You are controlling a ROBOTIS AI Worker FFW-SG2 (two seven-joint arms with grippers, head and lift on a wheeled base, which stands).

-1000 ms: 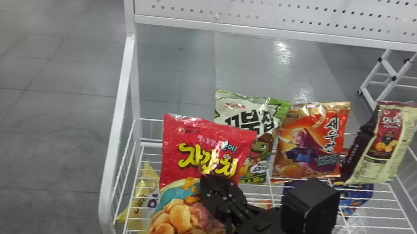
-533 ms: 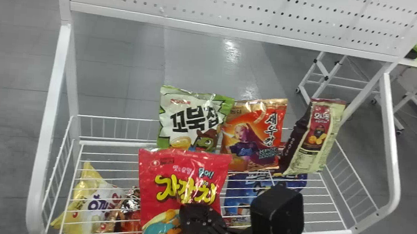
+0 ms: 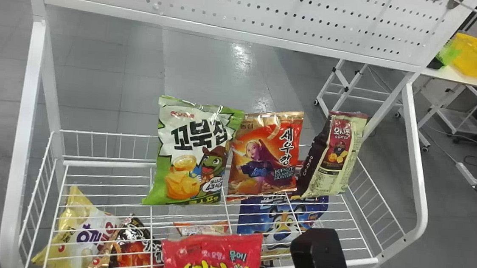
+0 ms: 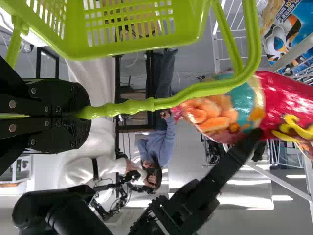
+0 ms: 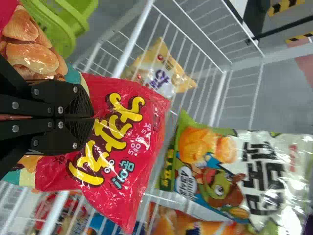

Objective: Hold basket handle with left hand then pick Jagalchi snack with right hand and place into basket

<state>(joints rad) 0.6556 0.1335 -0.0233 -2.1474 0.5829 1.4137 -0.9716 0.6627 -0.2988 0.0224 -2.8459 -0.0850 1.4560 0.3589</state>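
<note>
"What does the Jagalchi snack point(image 3: 211, 257) look like?"

"Glossy red bag, a bit crinkled, fat yellow letters, then a teal patch and golden-brown puffs towards the bottom. It's upright, in front of the wire rack point(image 3: 108, 164), outside the basket point(image 4: 122, 46)."

"What's holding it?"

"The right gripper point(image 3: 318, 259), pinched tight on the bag. The left gripper point(image 4: 88, 115) is clamped round the handle point(image 4: 195, 90)."

"And how many of everything?"

"One Jagalchi, one lime-green basket. Three bags upright in a row: a green-and-white one point(image 3: 194, 152), an orange one point(image 3: 264, 153), a dark-and-cream one point(image 3: 332, 156). Lower down, behind the wires, I get one yellow-and-white bag point(image 3: 77, 236), one black-and-red point(image 3: 131, 253) and one blue point(image 3: 278, 222). Past those I can't count surely."
</note>
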